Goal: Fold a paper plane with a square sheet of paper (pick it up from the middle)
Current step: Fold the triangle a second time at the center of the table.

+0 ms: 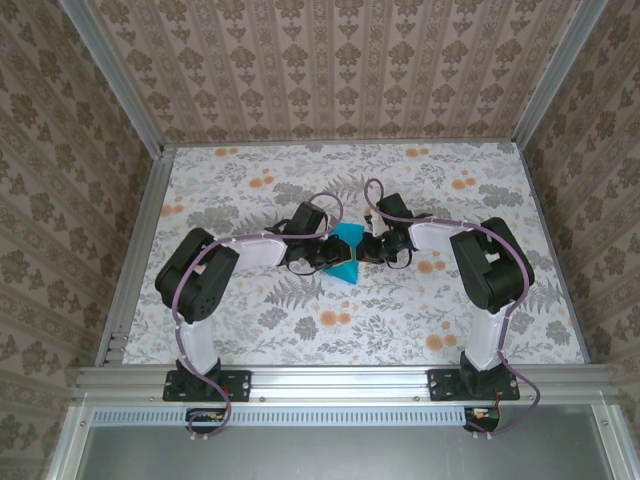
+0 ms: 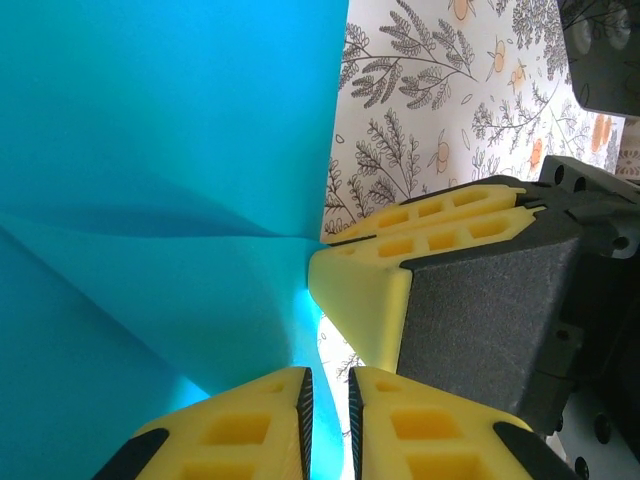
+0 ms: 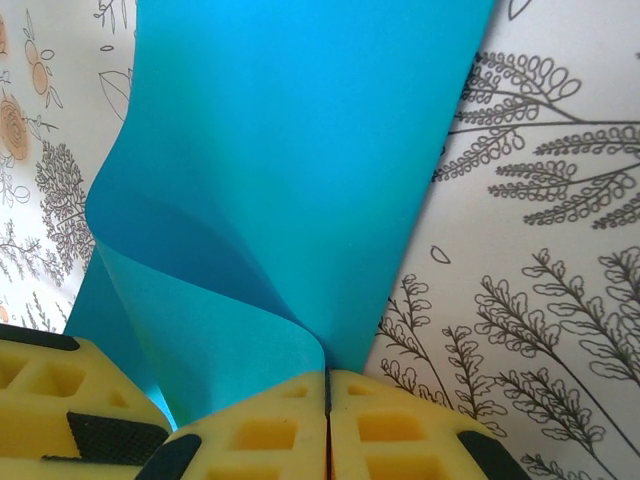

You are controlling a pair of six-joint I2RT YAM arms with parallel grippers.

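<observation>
From the top we are looking down from above and behind the arm bases, well back, taking in the whole tabletop (image 1: 250, 320). On the left wrist we are looking past the left claw (image 2: 328, 390), very close, at the square sheet of paper (image 2: 150, 150) and the right claw (image 2: 345, 240). On the right wrist we are facing that same sheet, equally close.

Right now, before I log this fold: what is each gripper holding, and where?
Only the right gripper pinches the teal-blue square sheet of paper, at a curled-over edge; the left gripper is part open, holding nothing, by the edge beside it.
</observation>
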